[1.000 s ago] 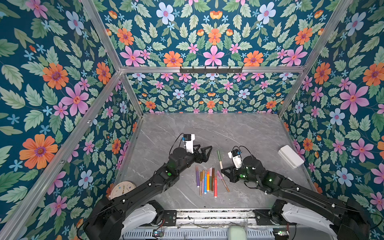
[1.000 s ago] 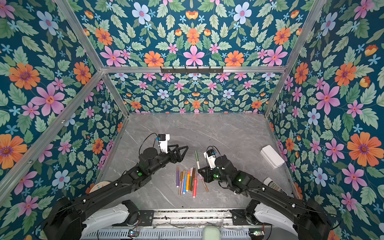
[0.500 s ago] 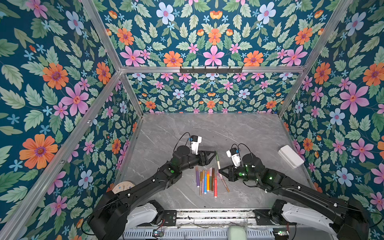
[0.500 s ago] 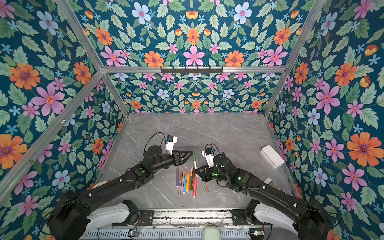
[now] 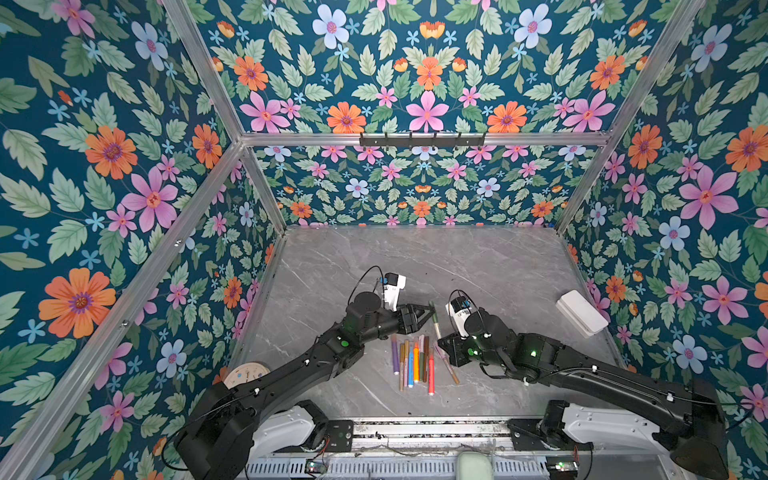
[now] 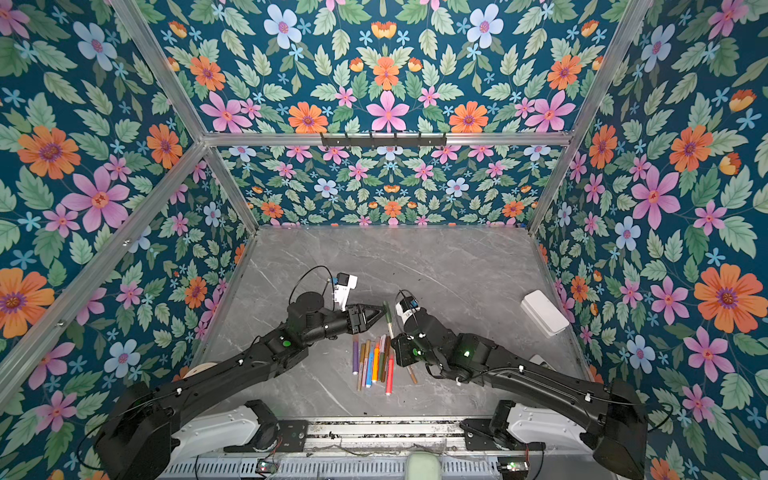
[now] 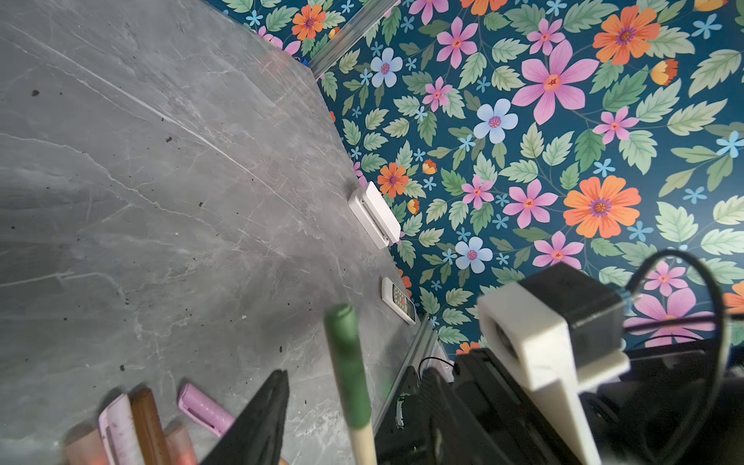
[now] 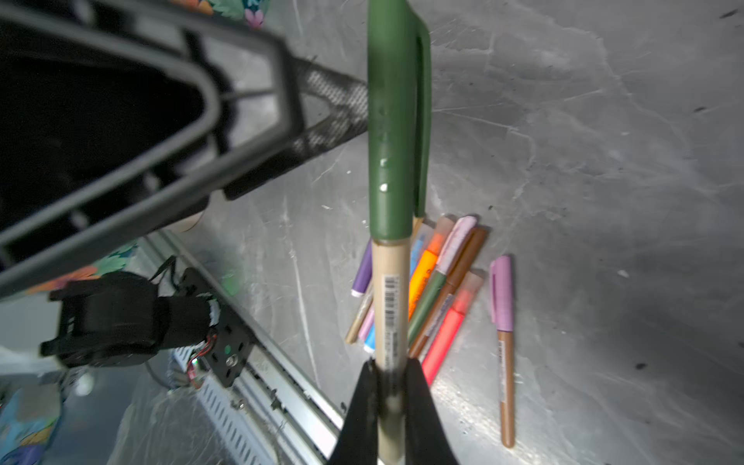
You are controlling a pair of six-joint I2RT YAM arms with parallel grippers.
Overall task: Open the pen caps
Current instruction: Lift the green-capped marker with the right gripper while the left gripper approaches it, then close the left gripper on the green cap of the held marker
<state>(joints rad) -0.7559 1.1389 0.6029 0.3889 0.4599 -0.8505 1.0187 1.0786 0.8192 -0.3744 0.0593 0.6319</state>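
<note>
My right gripper is shut on the beige body of a pen and holds it above the table. The pen's green cap points away from the gripper. In both top views the right gripper sits just right of the pens. My left gripper reaches in from the left. Its jaws stand on either side of the green cap, partly closed, with a gap showing on both sides. The other pens lie capped in a row on the table. A pink-capped brown pen lies beside them.
A white box rests by the right wall, with a small remote nearer the front. A round clock-like disc lies at the front left under my left arm. Floral walls close in three sides.
My left gripper has moved right to the green cap and its jaws have narrowed around it. My right gripper has shifted the held pen slightly left.
</note>
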